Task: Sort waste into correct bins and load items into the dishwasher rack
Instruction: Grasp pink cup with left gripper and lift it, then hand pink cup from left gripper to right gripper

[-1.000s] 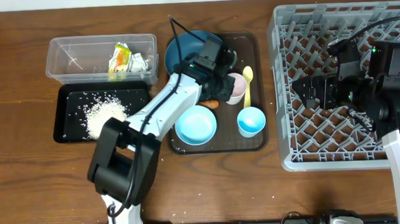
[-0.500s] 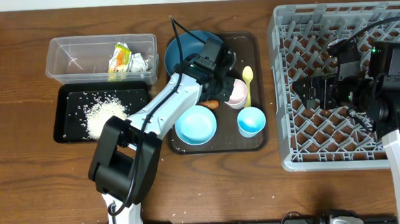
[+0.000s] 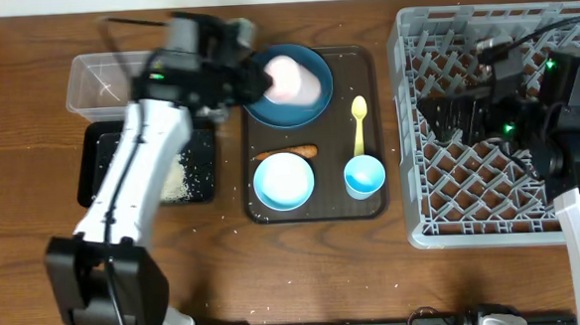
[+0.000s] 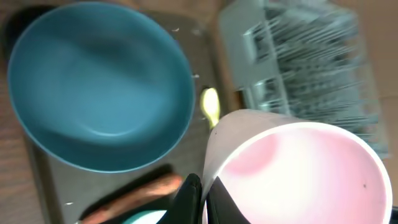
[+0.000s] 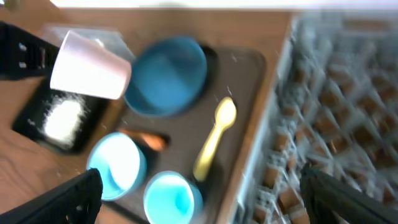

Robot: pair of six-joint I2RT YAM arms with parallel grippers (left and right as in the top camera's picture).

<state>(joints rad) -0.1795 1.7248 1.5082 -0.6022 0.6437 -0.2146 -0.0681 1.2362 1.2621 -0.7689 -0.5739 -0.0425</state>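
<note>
My left gripper (image 4: 203, 200) is shut on the rim of the pink-and-white cup (image 3: 292, 78), holding it tilted in the air over the large dark blue bowl (image 3: 312, 100). On the brown tray lie the orange carrot (image 3: 291, 152), the small pale blue bowl (image 3: 283, 181), the light blue cup (image 3: 364, 175) and the pale yellow spoon (image 3: 359, 122). White rice (image 3: 179, 184) lies in the black tray (image 3: 203, 169). The clear tub (image 3: 95, 81) is partly hidden by my arm, and so is the wrapper. My right gripper (image 5: 205, 190) is wide open and empty over the grey rack (image 3: 501, 196).
The dark brown serving tray (image 3: 374, 203) sits between the bins and the rack. The left arm crosses over the tub and the black tray. A few rice grains lie on the wood near the front edge. The rack holds no dishes.
My left gripper has lifted the pink-and-white cup off the brown tray and swung up and to the left, over the dark blue bowl. The carrot now shows fully. The right arm barely moved.
</note>
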